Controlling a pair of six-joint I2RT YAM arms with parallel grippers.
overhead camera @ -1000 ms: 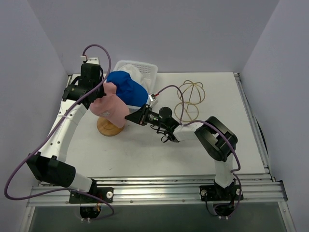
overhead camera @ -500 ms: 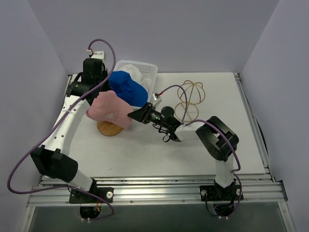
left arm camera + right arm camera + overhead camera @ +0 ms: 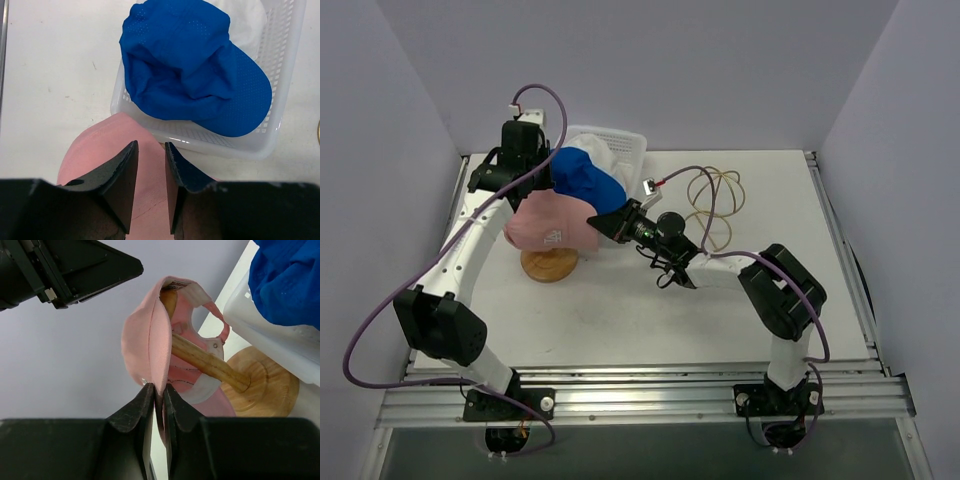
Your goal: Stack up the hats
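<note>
Main risk as I judge it: the right hand (image 3: pixel 159 390) is clamped on only a thin fold of the pink cap (image 3: pixel 548 222) rim. Any sideways pull could drag the cap off the peg or tip the wooden stand (image 3: pixel 260 385), and the soft cloth could just as easily slide out of the pinch. The left hand (image 3: pixel 151 150) hovers just above the crown at a narrow gap with nothing between its fingers; if it drops it may snag the fabric. The pink cap sits over the stand at about 9 o'clock on the desk (image 3: pixel 620 320): smooth, limp cotton-like cloth, with the pale lining showing underneath. The stand is turned wood, a round disc base with a slanted stem. At 1 o'clock from it the blue cap (image 3: pixel 195 70), perforated mesh fabric with a stiffer curved brim, droops over the rim of the white plastic lattice basket (image 3: pixel 287 60). It lies on an off-white hat (image 3: pixel 245 20), so lifting it may drag either of them.
</note>
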